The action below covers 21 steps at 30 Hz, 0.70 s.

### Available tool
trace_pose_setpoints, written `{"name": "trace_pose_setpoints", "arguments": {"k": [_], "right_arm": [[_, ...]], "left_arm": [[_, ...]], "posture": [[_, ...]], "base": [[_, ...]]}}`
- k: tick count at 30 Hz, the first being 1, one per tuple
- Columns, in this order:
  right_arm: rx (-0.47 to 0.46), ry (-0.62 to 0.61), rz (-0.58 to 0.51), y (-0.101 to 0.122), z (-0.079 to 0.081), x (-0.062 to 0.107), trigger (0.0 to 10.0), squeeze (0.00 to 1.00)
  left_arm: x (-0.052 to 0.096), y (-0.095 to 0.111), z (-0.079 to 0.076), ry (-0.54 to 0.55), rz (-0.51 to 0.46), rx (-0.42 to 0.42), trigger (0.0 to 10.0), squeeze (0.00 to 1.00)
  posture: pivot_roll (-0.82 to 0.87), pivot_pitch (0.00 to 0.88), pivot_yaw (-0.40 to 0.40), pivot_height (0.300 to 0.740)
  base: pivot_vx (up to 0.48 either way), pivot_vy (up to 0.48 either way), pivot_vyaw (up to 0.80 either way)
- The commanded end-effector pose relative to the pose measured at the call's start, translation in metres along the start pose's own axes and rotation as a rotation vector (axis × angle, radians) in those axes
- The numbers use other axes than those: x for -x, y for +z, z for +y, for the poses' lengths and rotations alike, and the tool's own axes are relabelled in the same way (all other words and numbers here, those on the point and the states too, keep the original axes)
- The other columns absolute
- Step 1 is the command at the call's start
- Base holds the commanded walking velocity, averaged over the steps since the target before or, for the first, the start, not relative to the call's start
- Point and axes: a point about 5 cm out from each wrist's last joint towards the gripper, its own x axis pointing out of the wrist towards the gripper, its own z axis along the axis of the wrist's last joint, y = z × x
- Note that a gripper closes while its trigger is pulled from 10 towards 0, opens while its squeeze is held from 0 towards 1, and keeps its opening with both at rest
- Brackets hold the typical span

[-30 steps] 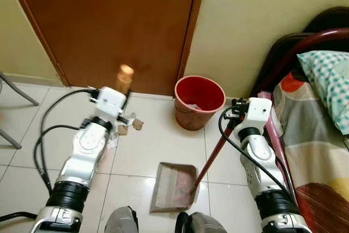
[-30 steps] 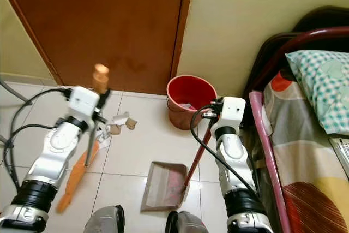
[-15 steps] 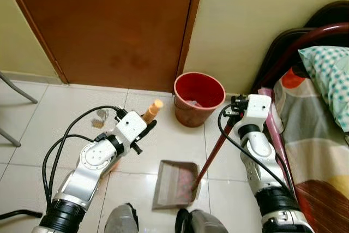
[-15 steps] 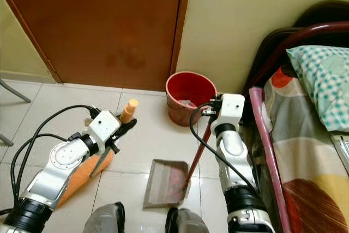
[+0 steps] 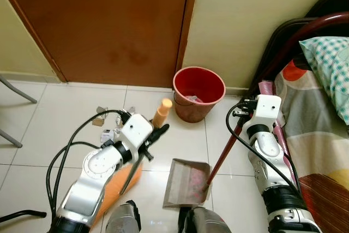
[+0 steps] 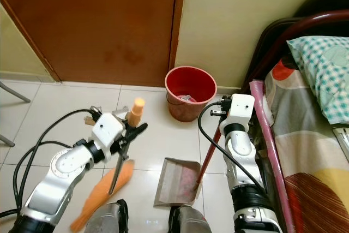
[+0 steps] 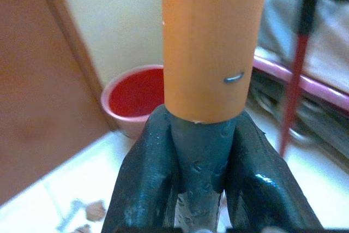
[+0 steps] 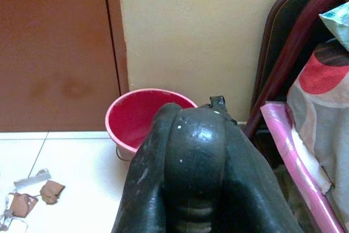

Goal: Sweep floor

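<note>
Two grippers we see clenched: left gripper (image 7: 203,151) on the broom (image 6: 109,186), right gripper (image 8: 188,151) on the dustpan (image 5: 188,183) handle, bucket (image 5: 199,92) at twelve o'clock.

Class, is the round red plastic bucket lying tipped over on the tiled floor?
No, the round red plastic bucket stands upright by the wall, its mouth open upward.

Orange broom (image 6: 103,197), red bucket (image 6: 191,92), checked pillow (image 6: 322,72)

Dim, warm indoor light — head views fairly sharp, left wrist view soft and blurred.
</note>
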Motion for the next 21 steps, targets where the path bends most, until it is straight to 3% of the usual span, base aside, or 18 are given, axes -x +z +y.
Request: {"name": "trace_pose_setpoints", "arguments": {"k": [1, 5, 12, 17, 19, 21], "right_arm": [[-0.004, 0.003, -0.035, 0.008, 0.002, -0.004, 10.0, 0.0], [0.001, 0.034, -0.039, 0.01, 0.009, -0.006, 10.0, 0.0], [0.006, 0.048, -0.031, 0.007, 0.014, -0.008, 10.0, 0.0], [0.005, 0.064, -0.03, 0.006, 0.02, -0.008, 10.0, 0.0], [0.003, 0.073, -0.035, 0.008, 0.022, -0.009, 10.0, 0.0], [0.004, 0.076, -0.04, 0.008, 0.023, -0.009, 10.0, 0.0]], "left_arm": [[-0.003, 0.026, 0.015, 0.088, -0.126, -0.041, 10.0, 0.0], [-0.008, 0.065, 0.034, 0.211, -0.285, -0.087, 10.0, 0.0], [-0.008, 0.096, 0.051, 0.279, -0.382, -0.116, 10.0, 0.0], [-0.003, 0.091, 0.07, 0.371, -0.371, -0.148, 10.0, 0.0], [0.001, 0.072, 0.082, 0.475, -0.305, -0.202, 10.0, 0.0], [0.005, 0.06, 0.084, 0.496, -0.276, -0.182, 10.0, 0.0]], "posture": [[0.05, 0.145, -0.056, 0.74], [0.05, 0.141, -0.065, 0.74], [0.06, 0.139, -0.085, 0.74], [0.07, 0.139, -0.086, 0.74], [0.06, 0.142, -0.089, 0.74], [0.05, 0.139, -0.09, 0.74]], "base": [[0.0, 0.0, 0.0], [0.0, 0.0, 0.0], [0.0, 0.0, 0.0], [0.0, 0.0, 0.0], [0.0, 0.0, 0.0], [0.0, 0.0, 0.0]]}}
